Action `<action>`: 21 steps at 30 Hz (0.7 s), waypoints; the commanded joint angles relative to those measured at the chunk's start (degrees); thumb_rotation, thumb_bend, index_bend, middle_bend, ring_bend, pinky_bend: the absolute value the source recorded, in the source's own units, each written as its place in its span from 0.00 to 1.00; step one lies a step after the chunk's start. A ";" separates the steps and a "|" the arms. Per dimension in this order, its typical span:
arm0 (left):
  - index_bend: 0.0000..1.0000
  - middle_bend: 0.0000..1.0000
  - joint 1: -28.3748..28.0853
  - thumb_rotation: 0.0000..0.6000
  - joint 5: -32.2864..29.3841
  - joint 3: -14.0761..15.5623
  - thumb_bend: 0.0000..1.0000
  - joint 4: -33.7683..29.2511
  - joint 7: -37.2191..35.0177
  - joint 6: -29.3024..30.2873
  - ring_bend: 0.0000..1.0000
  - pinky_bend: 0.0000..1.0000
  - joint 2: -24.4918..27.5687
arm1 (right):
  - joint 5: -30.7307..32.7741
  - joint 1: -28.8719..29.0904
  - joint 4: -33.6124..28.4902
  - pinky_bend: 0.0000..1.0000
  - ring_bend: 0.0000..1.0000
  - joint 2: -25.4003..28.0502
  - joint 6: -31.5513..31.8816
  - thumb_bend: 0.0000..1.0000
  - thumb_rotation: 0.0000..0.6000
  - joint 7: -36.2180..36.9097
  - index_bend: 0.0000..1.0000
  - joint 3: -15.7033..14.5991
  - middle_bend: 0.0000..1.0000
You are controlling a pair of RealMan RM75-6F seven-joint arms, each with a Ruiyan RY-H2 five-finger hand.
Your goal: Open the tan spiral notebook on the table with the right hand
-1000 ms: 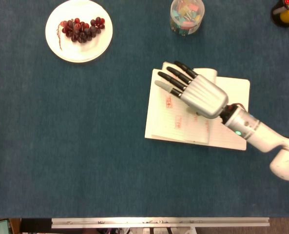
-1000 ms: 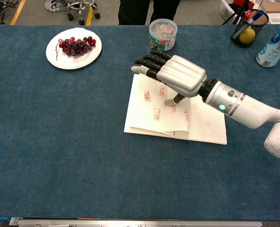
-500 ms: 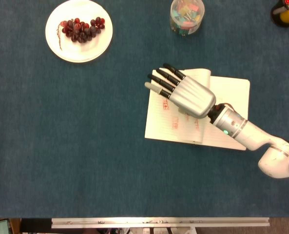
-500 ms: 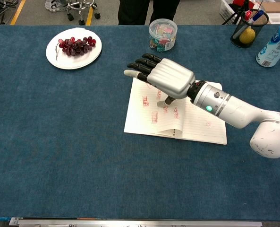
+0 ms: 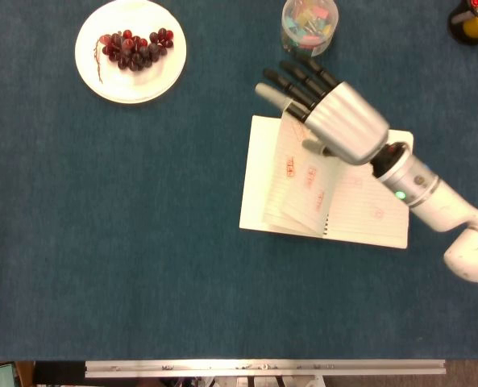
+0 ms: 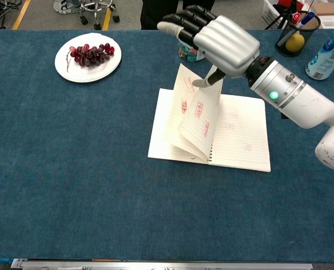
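The tan spiral notebook (image 5: pixel 367 218) (image 6: pixel 240 140) lies open right of the table's middle, showing lined cream sheets with red stamps. A sheaf of its pages (image 5: pixel 303 181) (image 6: pixel 195 118) stands raised from the spine and leans left. My right hand (image 5: pixel 339 121) (image 6: pixel 223 36) hovers over the notebook's far edge. Its thumb (image 5: pixel 315 147) (image 6: pixel 203 82) lies against the top of the raised pages and holds them up, while the other fingers point straight out toward the far left. My left hand shows in neither view.
A white plate (image 5: pixel 134 85) (image 6: pixel 85 72) of red grapes sits at the far left. A clear jar of coloured clips (image 5: pixel 309 26) (image 6: pixel 190 45) stands just beyond the right hand. A mesh pen cup (image 6: pixel 297 34) and a bottle (image 6: pixel 327 53) are at the far right.
The right hand has risen and moved toward the far edge, drawing a sheaf of pages up from nearly flat to standing. The notebook itself has stayed in place.
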 commanded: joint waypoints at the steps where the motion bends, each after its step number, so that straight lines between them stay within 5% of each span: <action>1: 0.14 0.11 -0.06 1.00 0.03 0.02 0.41 -0.08 0.10 -0.09 0.10 0.14 -0.02 | 0.95 -0.69 -2.99 0.02 0.00 3.23 1.36 0.02 1.00 -0.64 0.00 1.32 0.07; 9: 0.14 0.11 -0.14 1.00 0.13 0.02 0.41 -0.19 0.14 -0.16 0.10 0.14 -0.03 | 0.91 -2.56 -5.83 0.02 0.00 7.05 0.43 0.02 1.00 -2.16 0.00 -0.80 0.08; 21: 0.14 0.11 0.11 1.00 0.04 0.10 0.41 -0.19 0.02 0.12 0.10 0.14 0.21 | -1.81 -6.77 -12.11 0.02 0.00 14.35 7.16 0.02 1.00 -1.38 0.00 -2.41 0.08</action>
